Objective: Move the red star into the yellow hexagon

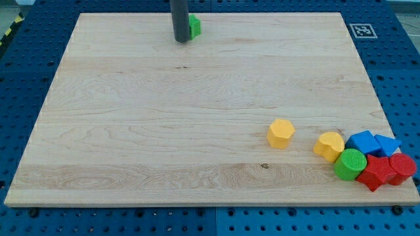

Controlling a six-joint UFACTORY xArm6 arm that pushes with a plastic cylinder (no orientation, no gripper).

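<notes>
Block count, by colour.
Yellow 2; green 2; blue 2; red 2. Total 8.

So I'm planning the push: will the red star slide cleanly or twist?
The red star looks rigid and squat, so it probably slides without tipping. Its points may make it twist. It touches the green cylinder and another red block, so they would likely shift too.

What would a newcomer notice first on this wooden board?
Probably the crowd of blocks at the view's bottom right: a yellow hexagon standing slightly apart, then a second yellow block, a green cylinder, blue blocks and red blocks. Far off at the top, my tip stands beside a small green block.
</notes>
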